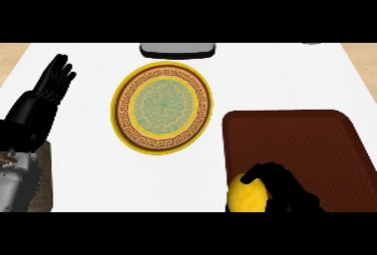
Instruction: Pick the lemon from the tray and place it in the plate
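The lemon [244, 196] sits at the near left corner of the dark brown tray [294, 134], low in my view, and my right hand [283, 191] is on it. The black fingers curl over its top and right side, so only its left, yellow flank shows.

I judge it a light, firm fruit with a waxy, rounded skin that could roll or slide out of a shallow pinch. It will not crush easily, but its tapered ends give little to hold. The widest middle is the place to take it, thumb on one side and fingers wrapped across the other, and my hand appears to sit about there. I cannot see the thumb or the underside of the fruit, so I cannot say whether the lemon has left the tray.

The plate [162, 109], yellow-rimmed with a brown key pattern and a green centre, lies on the white counter [294, 74], up and to the left of the tray, apart from it with bare counter between. Nothing lies on the plate. The tray's raised left edge is the one thing in the way of the lemon, so I would expect to lift before moving sideways.

A grey object [178, 49] sits at the counter's far edge, just beyond the plate and off that path. My left hand [55, 79] rests open at the upper left, fingers straight, well clear of the plate.
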Robot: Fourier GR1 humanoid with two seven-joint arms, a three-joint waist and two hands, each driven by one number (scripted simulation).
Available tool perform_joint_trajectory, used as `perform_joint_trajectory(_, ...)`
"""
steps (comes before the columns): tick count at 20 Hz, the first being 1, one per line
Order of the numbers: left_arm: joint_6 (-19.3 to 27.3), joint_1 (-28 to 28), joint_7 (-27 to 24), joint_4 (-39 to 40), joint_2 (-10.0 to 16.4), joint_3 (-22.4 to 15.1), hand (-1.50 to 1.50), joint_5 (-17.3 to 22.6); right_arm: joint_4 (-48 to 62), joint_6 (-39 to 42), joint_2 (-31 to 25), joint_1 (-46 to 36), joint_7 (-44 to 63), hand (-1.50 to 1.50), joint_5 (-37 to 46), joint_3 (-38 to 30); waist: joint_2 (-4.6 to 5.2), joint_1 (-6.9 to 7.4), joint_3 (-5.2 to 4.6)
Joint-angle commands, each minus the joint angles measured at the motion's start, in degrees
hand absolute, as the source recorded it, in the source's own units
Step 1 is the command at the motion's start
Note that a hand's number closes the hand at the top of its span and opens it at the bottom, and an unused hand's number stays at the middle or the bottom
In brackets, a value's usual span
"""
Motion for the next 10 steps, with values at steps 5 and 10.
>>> perform_joint_trajectory(5, -1.18, -4.46, 2.57, 0.76, 0.57, 1.04, 0.0, 0.61, 10.98, 2.27, 1.29, -24.15, 18.2, 1.5, -8.44, 1.46, 0.49, 1.59, 0.07)
perform_joint_trajectory(10, -0.33, -4.03, 0.27, 2.26, -2.07, -1.23, 0.0, -1.3, 21.85, -5.5, 1.3, -34.17, 15.75, 1.5, -18.54, -6.1, 0.95, 2.22, 0.11)
